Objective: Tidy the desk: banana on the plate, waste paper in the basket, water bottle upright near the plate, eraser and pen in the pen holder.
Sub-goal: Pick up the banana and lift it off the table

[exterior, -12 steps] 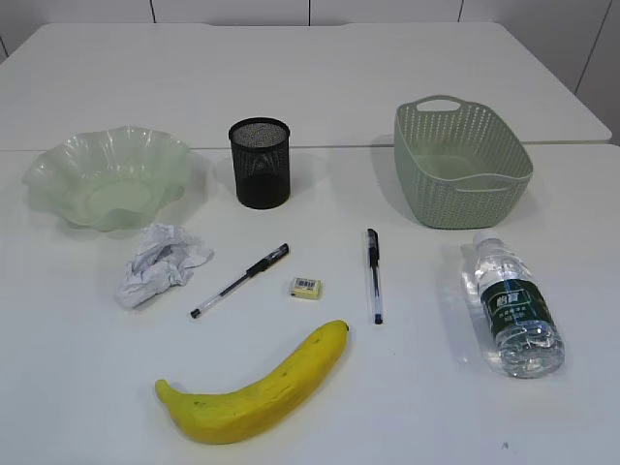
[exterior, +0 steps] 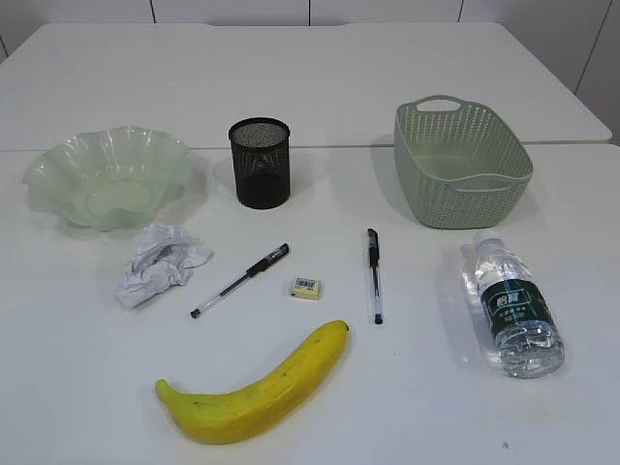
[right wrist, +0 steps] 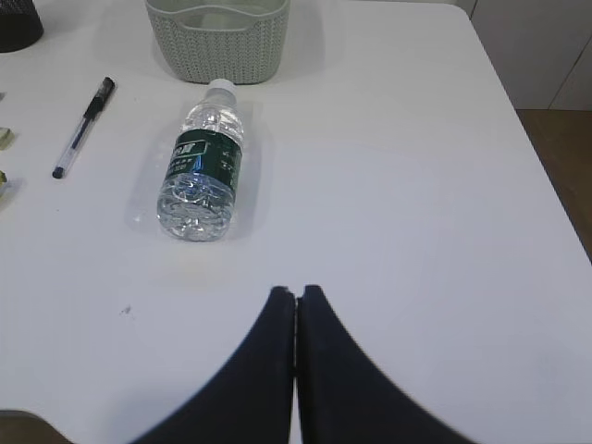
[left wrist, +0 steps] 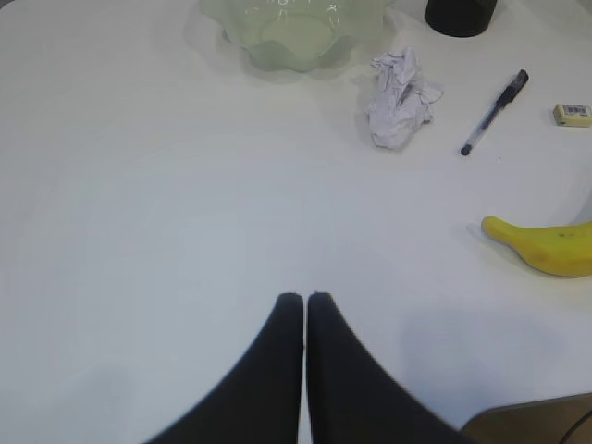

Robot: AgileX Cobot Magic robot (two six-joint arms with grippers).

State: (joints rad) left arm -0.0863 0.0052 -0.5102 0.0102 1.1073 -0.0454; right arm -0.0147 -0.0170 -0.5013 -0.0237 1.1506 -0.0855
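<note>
Your desk is untidied, both grippers closed and holding nothing.
Banana point(exterior: 257, 389), paper point(exterior: 158, 263), pens, eraser point(exterior: 306, 287) and bottle point(exterior: 512, 308) lie on the table point(exterior: 87, 387).

left gripper point(left wrist: 305, 298): matte black, curved tapering fingers (no markings) | right gripper point(right wrist: 295, 290): same black, rounded tips
</note>
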